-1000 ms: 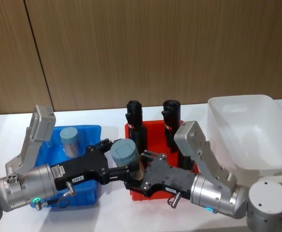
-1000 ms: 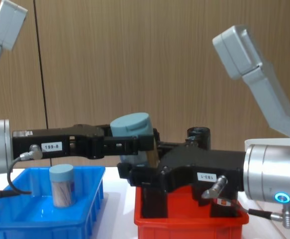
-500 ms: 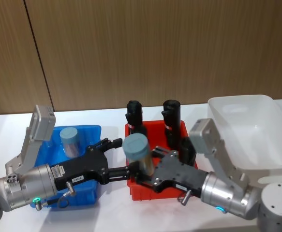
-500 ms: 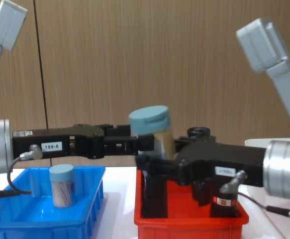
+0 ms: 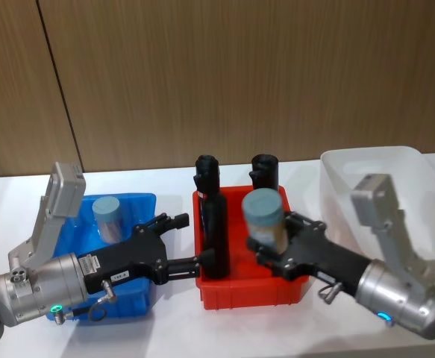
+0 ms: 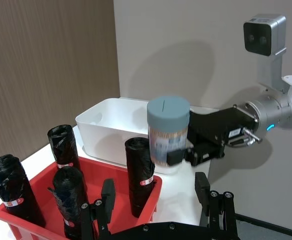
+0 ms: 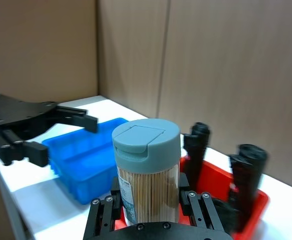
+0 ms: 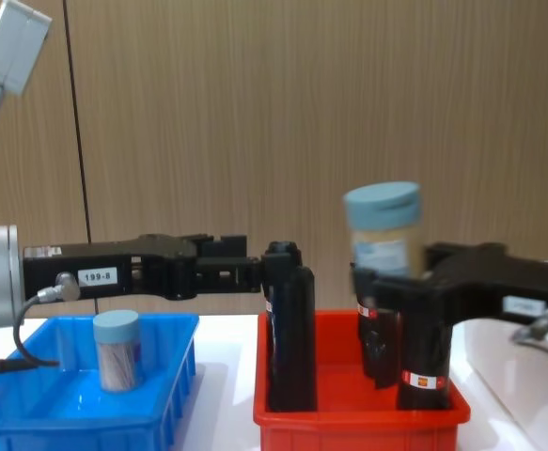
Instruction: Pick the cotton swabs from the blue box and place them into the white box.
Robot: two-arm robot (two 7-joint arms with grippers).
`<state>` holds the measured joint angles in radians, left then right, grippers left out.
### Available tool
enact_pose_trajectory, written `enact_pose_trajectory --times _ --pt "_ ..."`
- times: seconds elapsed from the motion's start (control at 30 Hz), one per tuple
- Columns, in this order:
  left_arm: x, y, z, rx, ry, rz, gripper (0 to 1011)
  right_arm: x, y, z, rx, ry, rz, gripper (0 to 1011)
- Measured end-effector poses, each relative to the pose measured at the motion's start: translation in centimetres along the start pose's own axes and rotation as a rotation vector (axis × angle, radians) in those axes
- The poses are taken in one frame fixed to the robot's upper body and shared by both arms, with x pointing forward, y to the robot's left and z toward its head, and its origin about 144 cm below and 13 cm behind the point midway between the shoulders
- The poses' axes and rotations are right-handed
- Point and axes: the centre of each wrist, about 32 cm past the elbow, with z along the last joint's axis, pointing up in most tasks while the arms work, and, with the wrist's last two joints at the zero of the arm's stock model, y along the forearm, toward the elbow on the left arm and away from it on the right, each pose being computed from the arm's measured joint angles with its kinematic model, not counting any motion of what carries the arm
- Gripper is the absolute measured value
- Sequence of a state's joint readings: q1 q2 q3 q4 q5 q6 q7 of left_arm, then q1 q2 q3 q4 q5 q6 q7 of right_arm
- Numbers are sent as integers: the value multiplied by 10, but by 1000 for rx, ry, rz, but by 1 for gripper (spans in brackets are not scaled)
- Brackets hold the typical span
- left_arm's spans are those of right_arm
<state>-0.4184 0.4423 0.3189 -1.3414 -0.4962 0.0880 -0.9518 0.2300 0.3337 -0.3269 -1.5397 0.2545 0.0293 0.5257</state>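
Note:
My right gripper [image 5: 273, 240] is shut on a cotton swab jar [image 5: 263, 215] with a pale blue lid, holding it upright above the red bin [image 5: 247, 294]. The same jar [image 8: 383, 230] hangs left of the white box [image 5: 366, 158], and the right wrist view shows the jar [image 7: 146, 170] close up with swab sticks inside. My left gripper [image 5: 183, 242] is open and empty between the blue box [image 5: 139, 204] and the red bin. Another jar [image 5: 107, 216] stands in the blue box [image 8: 67, 423].
Tall black rolls [image 5: 214, 216] with red-white labels stand in the red bin [image 8: 358, 415], right under and beside the held jar. A wooden wall rises behind the white table [image 5: 224, 332].
The right gripper has carried the jar to the right, away from the left gripper's fingers and over the red bin. The left arm has stayed where it was.

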Motion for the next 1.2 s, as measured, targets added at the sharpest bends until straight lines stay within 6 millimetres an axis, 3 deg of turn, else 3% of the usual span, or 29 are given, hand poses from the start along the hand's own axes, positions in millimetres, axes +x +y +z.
enact_pose_trajectory --times 0.63,1.2 --pt "0 0 0 0 0 0 1004 37 -50 7 3 8 -266 636" --pt "0 0 0 0 0 0 1004 84 -47 -4 -126 19 -470 636"
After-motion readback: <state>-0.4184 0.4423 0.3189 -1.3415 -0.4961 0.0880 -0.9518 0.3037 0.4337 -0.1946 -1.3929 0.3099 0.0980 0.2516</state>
